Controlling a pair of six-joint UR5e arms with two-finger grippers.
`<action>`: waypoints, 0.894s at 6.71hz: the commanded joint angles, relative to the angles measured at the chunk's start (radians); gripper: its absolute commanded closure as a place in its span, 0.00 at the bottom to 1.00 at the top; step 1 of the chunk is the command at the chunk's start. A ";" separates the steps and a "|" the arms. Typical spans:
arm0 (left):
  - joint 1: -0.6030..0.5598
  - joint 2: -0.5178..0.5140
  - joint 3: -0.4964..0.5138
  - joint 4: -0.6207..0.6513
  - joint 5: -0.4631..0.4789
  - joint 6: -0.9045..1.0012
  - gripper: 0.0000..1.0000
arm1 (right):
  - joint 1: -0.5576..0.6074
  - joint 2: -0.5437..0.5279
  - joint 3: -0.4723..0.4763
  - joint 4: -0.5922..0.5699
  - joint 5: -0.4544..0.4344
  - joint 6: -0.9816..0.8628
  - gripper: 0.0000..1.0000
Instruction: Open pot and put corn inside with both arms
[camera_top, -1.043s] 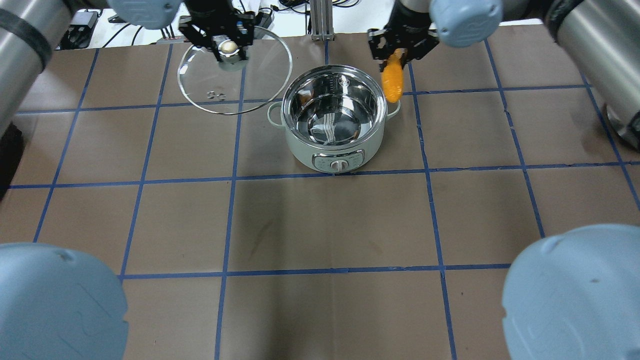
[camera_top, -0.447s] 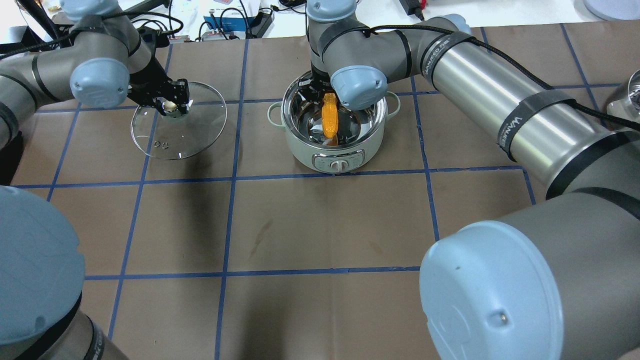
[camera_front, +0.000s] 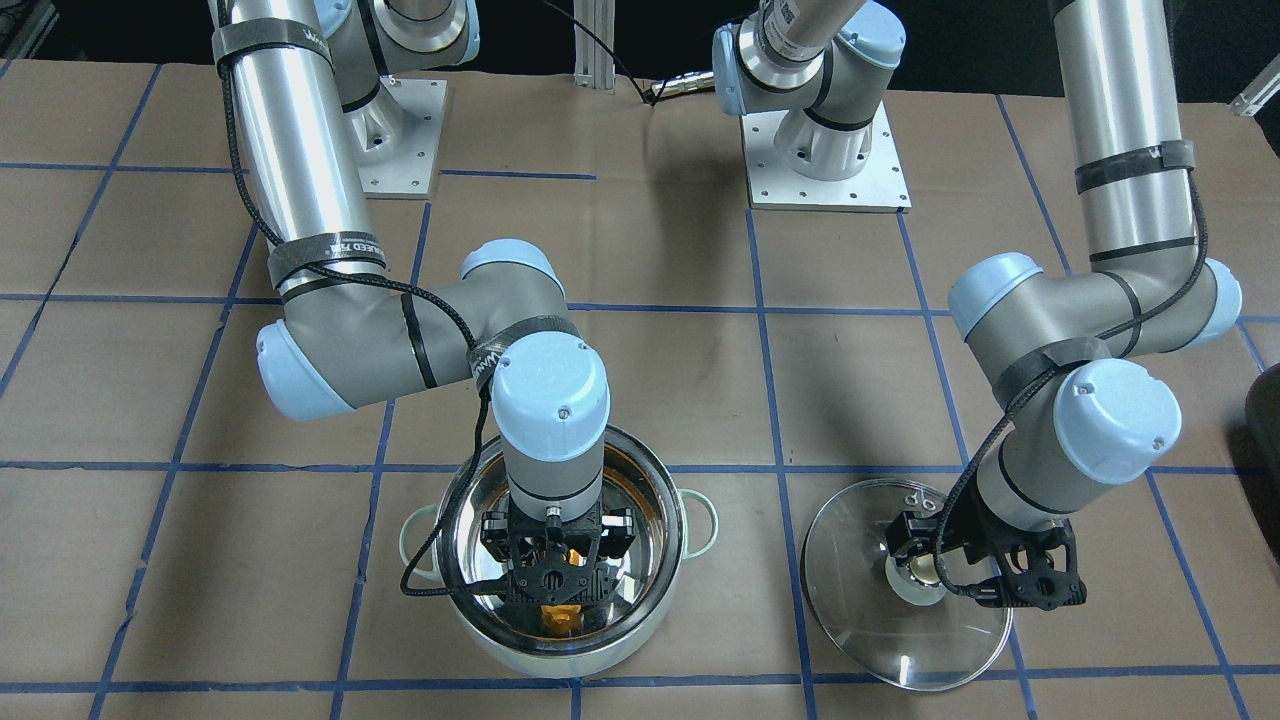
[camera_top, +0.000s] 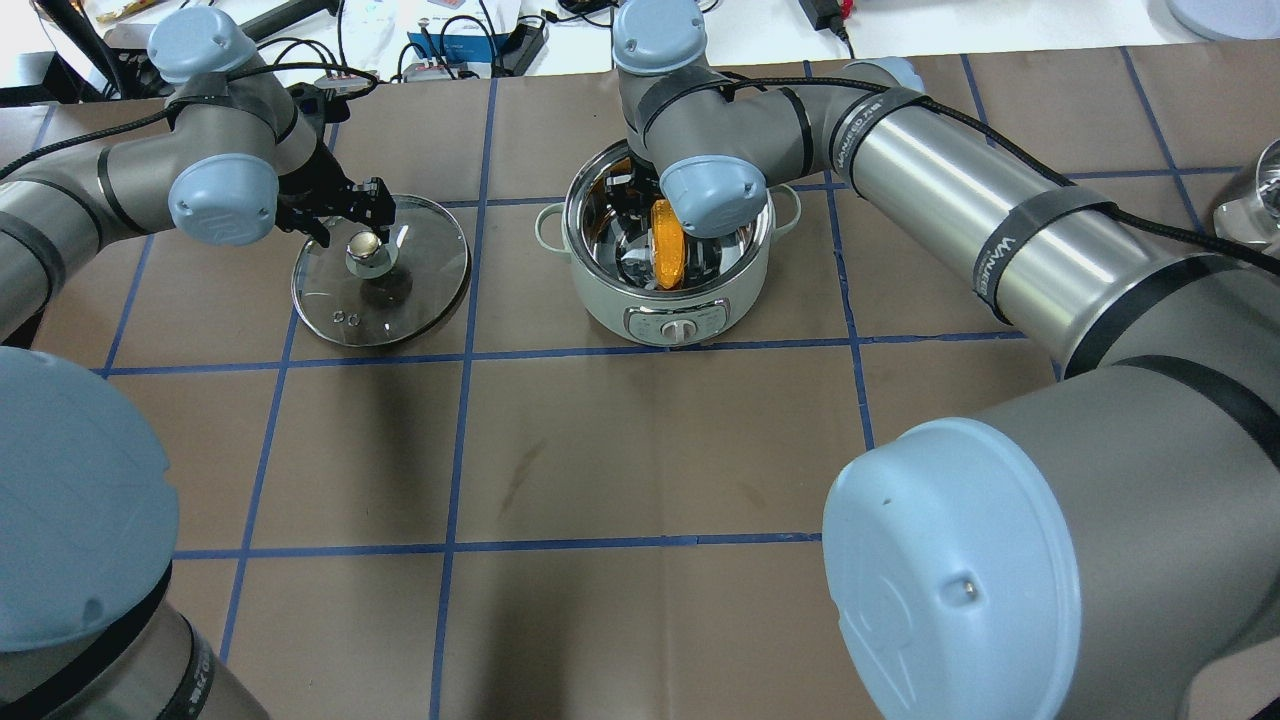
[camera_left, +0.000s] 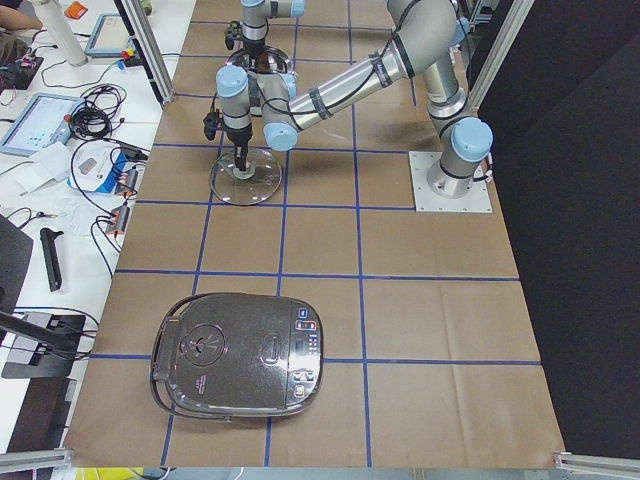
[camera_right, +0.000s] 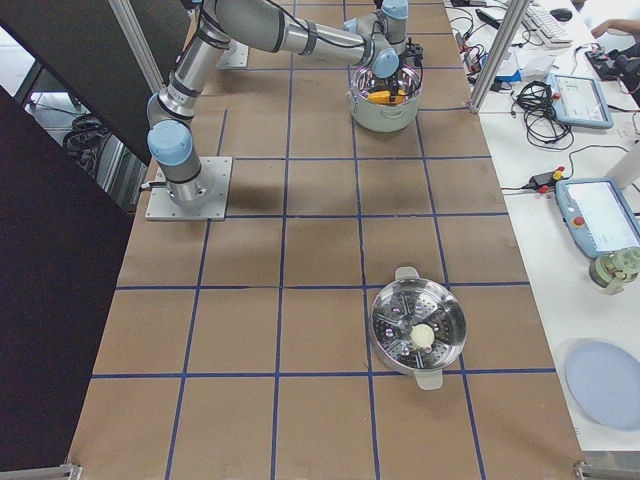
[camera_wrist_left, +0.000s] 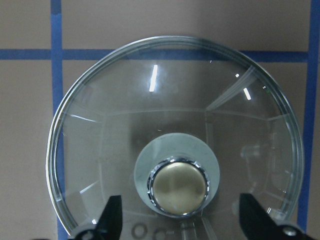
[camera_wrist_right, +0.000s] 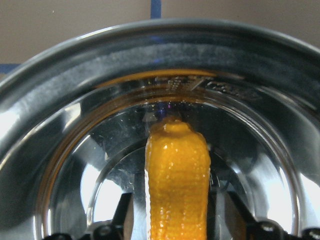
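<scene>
The steel pot (camera_top: 600, 300) stands open at the table's far middle; it also shows in the front view (camera_front: 455, 610). The yellow-orange corn (camera_top: 667, 245) leans inside it, seen close in the right wrist view (camera_wrist_right: 176, 180). My right gripper (camera_top: 628, 203) reaches down into the pot, open, its fingers (camera_wrist_right: 235, 215) standing off either side of the corn. The glass lid (camera_top: 425, 295) lies flat on the table to the pot's left. My left gripper (camera_top: 352, 218) hovers just over its knob (camera_wrist_left: 179, 186), open, fingers (camera_wrist_left: 112, 217) wide apart and clear of it.
A black-and-silver rice cooker (camera_left: 240, 355) sits at the table's end on my left. A steel steamer pot (camera_right: 415, 330) sits at the end on my right. Cables and tablets lie on the bench (camera_top: 470, 40) beyond the far edge.
The lid has come down flat onto the table and my left gripper has let go of its knob. My right gripper has opened, and the corn now leans in the pot.
</scene>
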 joint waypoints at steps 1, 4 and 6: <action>-0.025 0.034 0.006 -0.011 0.005 -0.028 0.00 | -0.005 -0.066 -0.003 0.018 0.000 -0.002 0.00; -0.163 0.234 0.154 -0.433 0.015 -0.195 0.00 | -0.107 -0.362 0.008 0.402 0.036 -0.019 0.00; -0.237 0.369 0.228 -0.639 0.023 -0.185 0.00 | -0.228 -0.541 0.018 0.672 0.072 -0.128 0.13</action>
